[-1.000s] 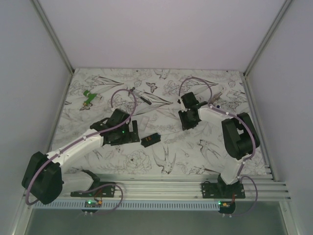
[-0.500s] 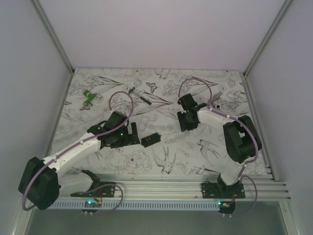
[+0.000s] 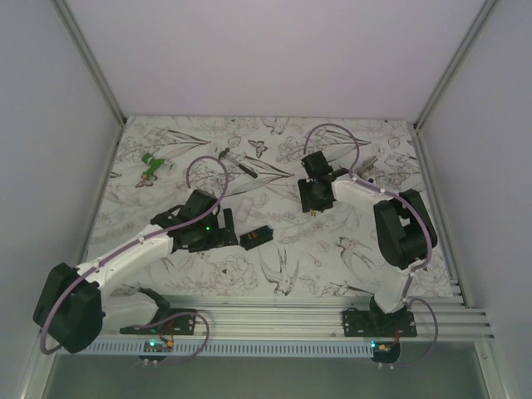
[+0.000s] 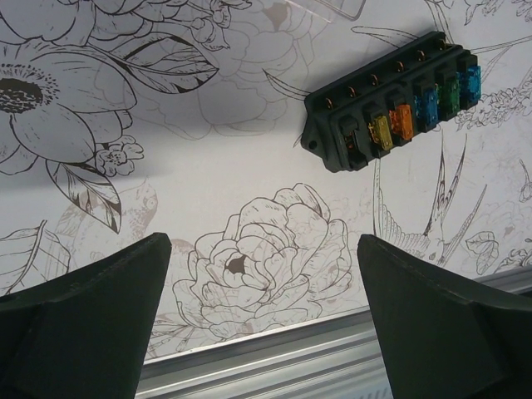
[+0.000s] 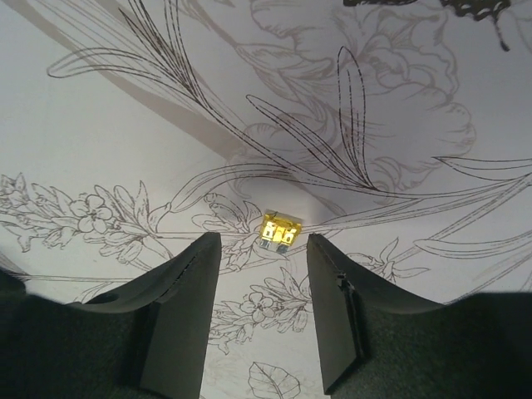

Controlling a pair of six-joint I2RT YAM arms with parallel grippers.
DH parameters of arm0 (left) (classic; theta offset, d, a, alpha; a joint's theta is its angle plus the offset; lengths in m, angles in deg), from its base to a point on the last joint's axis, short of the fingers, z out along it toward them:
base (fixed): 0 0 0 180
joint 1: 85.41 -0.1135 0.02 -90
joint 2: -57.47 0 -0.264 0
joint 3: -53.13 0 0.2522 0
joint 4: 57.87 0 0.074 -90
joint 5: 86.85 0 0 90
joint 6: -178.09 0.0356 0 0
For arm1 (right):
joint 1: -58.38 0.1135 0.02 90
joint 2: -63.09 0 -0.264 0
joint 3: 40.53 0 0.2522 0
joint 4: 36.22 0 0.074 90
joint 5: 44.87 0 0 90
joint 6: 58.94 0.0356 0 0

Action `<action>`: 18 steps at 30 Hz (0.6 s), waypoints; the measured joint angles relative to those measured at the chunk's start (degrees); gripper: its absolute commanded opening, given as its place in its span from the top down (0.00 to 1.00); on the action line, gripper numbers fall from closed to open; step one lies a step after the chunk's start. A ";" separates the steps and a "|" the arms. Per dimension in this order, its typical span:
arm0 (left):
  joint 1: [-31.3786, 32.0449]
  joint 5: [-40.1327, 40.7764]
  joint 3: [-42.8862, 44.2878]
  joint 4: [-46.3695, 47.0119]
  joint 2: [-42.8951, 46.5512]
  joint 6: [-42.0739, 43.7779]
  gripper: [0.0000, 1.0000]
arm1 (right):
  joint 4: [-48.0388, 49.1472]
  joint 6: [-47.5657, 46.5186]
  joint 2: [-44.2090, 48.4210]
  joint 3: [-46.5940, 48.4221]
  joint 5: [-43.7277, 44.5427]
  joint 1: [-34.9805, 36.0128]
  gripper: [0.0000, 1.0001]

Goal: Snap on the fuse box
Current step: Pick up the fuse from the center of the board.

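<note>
The fuse box (image 4: 395,108) is a black block with a row of yellow, orange, blue and green fuses in it. It lies on the flower-printed table (image 3: 274,266), just right of my left gripper (image 3: 223,230). In the left wrist view that gripper (image 4: 262,332) stands wide open and empty, with the box (image 3: 257,237) ahead to its upper right. My right gripper (image 3: 312,199) hovers further back. In the right wrist view it (image 5: 263,249) is open, and a small yellow fuse (image 5: 279,229) lies on the table just beyond its fingertips, touching neither finger.
A green piece (image 3: 152,166) lies at the back left. A thin dark tool (image 3: 237,162) lies at the back centre. A clear plastic piece (image 4: 320,10) shows at the top edge of the left wrist view. A metal rail (image 3: 316,316) runs along the near edge.
My right gripper has opened wider and shifted a little left and back. The left arm has barely moved, its gripper still wide open.
</note>
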 measured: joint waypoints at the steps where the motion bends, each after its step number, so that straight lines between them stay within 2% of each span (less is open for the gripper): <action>1: 0.00 -0.02 0.00 0.00 -0.22 0.00 0.00 | 0.00 -0.04 -0.50 0.00 -0.04 0.00 0.49; 18: -0.07 -0.20 0.04 0.39 -2.03 0.00 0.00 | -1.11 -1.44 -4.26 2.25 -0.22 0.00 0.57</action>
